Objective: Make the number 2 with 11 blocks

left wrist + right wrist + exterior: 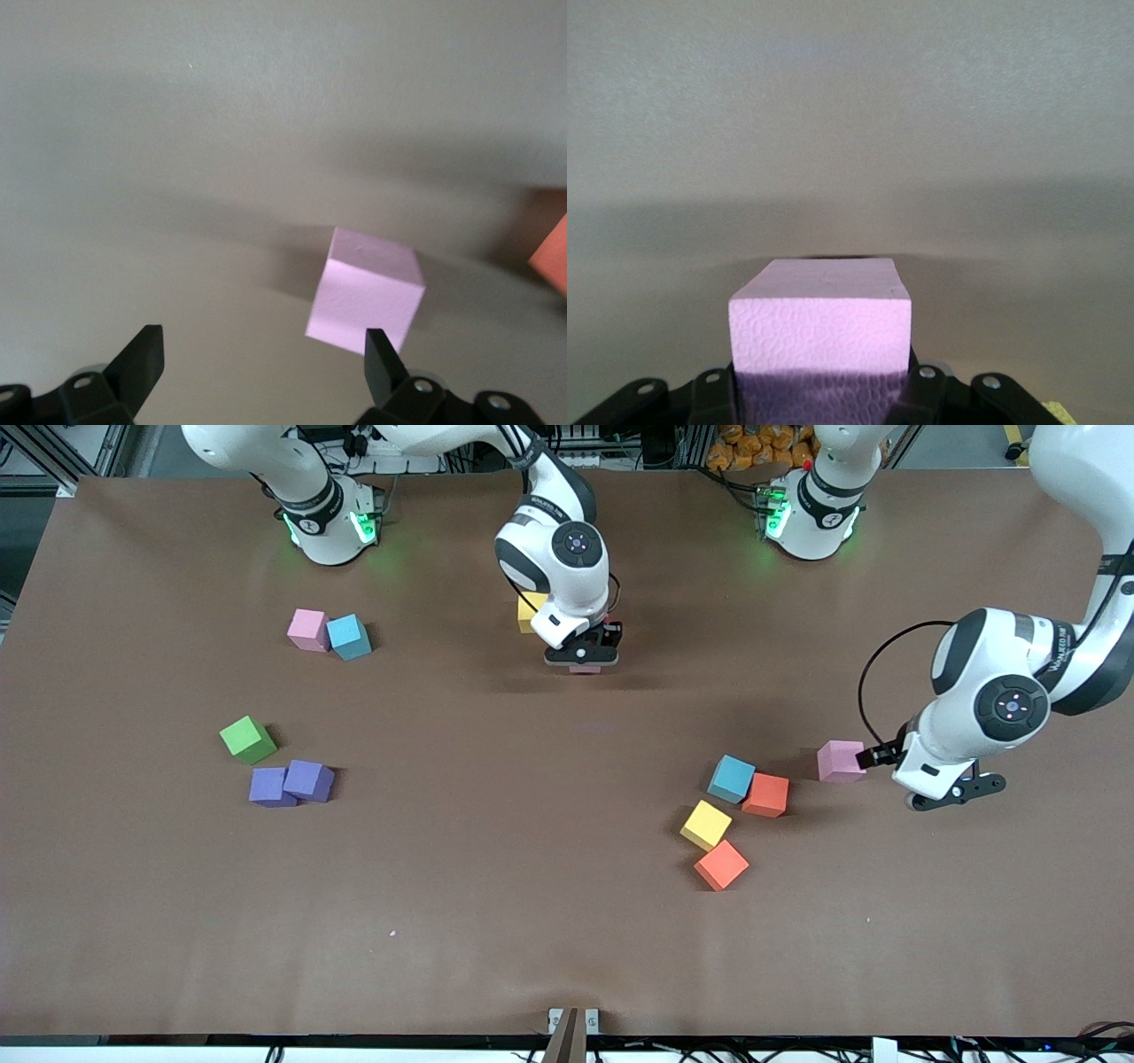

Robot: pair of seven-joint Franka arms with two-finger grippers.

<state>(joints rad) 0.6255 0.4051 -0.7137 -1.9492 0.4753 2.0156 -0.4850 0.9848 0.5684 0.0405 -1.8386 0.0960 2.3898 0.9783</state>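
My right gripper (585,661) hangs low over the table's middle, shut on a pink block (819,323) that fills its jaws. A yellow block (530,612) sits right beside it, toward the robots' bases. My left gripper (877,755) is down at the left arm's end, open, with another pink block (368,301) lying just off one fingertip (379,359) and nothing between the fingers. The other blocks lie loose on the table. No number 2 shows in any view.
Light blue (732,779), orange (766,794), yellow (706,825) and orange (721,864) blocks cluster near the left gripper. Toward the right arm's end lie pink (308,630) and light blue (349,637) blocks, a green one (248,740) and two purple ones (270,786) (308,780).
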